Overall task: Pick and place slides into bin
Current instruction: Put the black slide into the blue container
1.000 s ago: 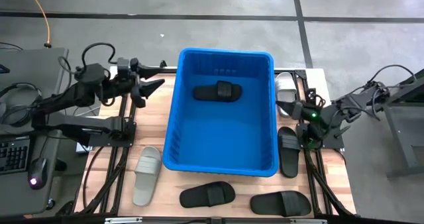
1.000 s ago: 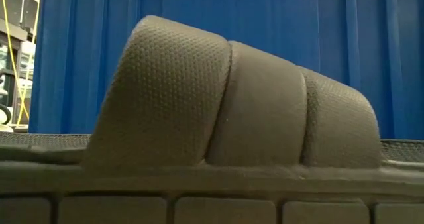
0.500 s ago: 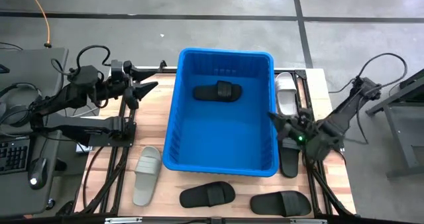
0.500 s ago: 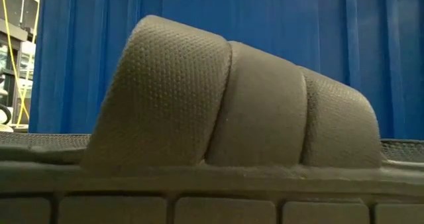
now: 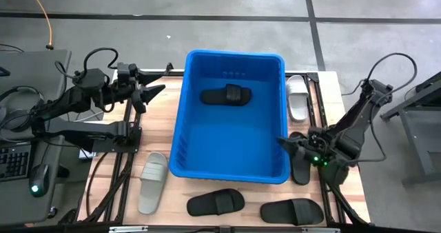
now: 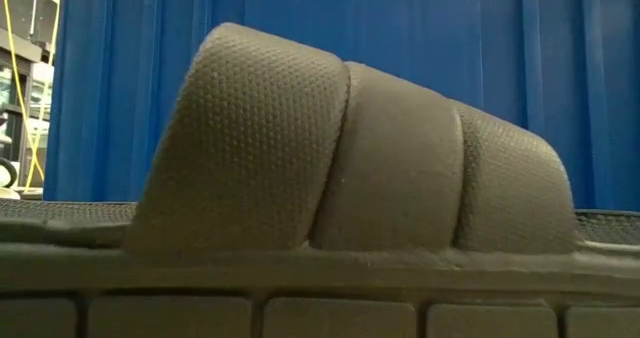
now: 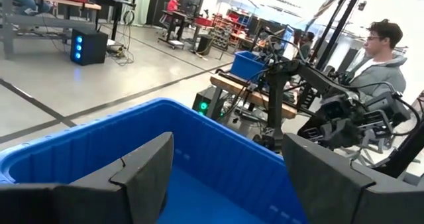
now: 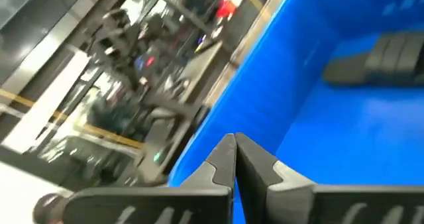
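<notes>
left gripper (image 5: 153, 89) gapes wide; right gripper (image 5: 282, 141) pinched closed, both empty.

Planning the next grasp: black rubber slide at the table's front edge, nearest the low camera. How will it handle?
The black textured rubber slide probably flexes somewhat: its strap looks thick and moulded. Its dimpled surface likely grips well. It lies flat on its sole, so it's unlikely to roll or tip.

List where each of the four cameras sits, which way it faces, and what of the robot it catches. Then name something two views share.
High view: overhead, straight down on the bin, both arms in view.
Low view: table height, facing a black slide's strap with the bin wall behind; no robot parts.
Left wrist view: over the bin's rim, the left hand open.
Right wrist view: into the bin, the right hand shut.
Shared: the black slide in the bin shows in the high and right wrist views.
</notes>
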### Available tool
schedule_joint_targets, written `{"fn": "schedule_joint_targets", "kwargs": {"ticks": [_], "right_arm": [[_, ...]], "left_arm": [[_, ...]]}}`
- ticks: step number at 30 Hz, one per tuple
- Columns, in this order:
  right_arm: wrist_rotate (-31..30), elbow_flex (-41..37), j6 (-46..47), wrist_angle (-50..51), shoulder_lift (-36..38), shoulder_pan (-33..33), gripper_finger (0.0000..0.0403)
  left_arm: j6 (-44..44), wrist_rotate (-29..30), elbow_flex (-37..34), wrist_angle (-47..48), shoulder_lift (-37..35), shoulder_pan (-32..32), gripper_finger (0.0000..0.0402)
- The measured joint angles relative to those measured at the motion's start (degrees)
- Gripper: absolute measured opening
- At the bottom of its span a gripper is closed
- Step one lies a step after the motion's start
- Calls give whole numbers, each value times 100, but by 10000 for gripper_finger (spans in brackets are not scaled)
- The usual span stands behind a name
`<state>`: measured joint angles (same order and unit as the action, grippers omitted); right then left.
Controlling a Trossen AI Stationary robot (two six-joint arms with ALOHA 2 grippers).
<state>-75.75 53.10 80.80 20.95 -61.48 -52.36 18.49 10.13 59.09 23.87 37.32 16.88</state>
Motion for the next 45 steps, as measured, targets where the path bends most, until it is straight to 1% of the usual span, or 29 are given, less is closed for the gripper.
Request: {"fn": "schedule_joint_targets", "kwargs": {"ticks": [4, 7, 11, 13, 16, 18, 21, 22, 24, 27, 29, 31, 34, 36, 38, 40, 43, 45], "right_arm": [[592, 7, 36, -119, 75, -115, 0], [1022, 7, 298, -144, 26, -235, 0], [1338, 7, 304, -525, -75, -514, 0], [1570, 7, 457, -742, -117, -660, 0], [2095, 7, 940, -970, -248, -821, 0], [2353, 7, 1443, -965, -343, -902, 0], [2380, 7, 2193, -950, -554, -973, 0], [2441, 7, 2426, -941, -628, -999, 0], [2756, 7, 2770, -943, -760, -1033, 0], [2875, 7, 3290, -1069, -987, -1101, 0], [2998, 0, 3457, -1374, -1119, -1117, 0], [3288, 6, 3394, -1728, -1211, -1115, 0], [3854, 7, 3696, -1594, -1307, -1107, 0], [4052, 0, 3937, -1455, -1407, -1106, 0], [4221, 2, 3951, -1425, -1504, -1110, 0], [4359, 2, 4160, -1009, -1551, -1160, 0], [4389, 0, 4832, -104, -1572, -1260, 0], [4532, 0, 5037, 288, -1548, -1305, 0]], "left_arm": [[4, 0, 0, 34, 2, 0, 271], [40, 0, 2, 34, 0, 0, 271], [93, 0, 2, 34, -9, 0, 271], [112, 0, 2, 34, -9, 0, 271], [120, 0, 2, 34, -9, 0, 271], [123, 0, 2, 36, 9, 0, 271], [123, 0, 4, 41, 45, 0, 271], [123, 7, 4, 60, 66, 0, 271], [121, 107, 7, 113, 116, 0, 271], [155, 170, 7, 212, 207, 0, 271], [223, 166, 7, 226, 259, 0, 271], [283, 164, 7, 239, 287, 0, 271], [296, 163, 7, 235, 299, 0, 271], [303, 160, 7, 239, 306, 0, 271], [298, 151, 7, 242, 304, 0, 271], [296, 151, 7, 242, 302, 0, 271], [296, 189, 7, 245, 308, 0, 271], [296, 232, 7, 248, 308, 0, 271]]}}
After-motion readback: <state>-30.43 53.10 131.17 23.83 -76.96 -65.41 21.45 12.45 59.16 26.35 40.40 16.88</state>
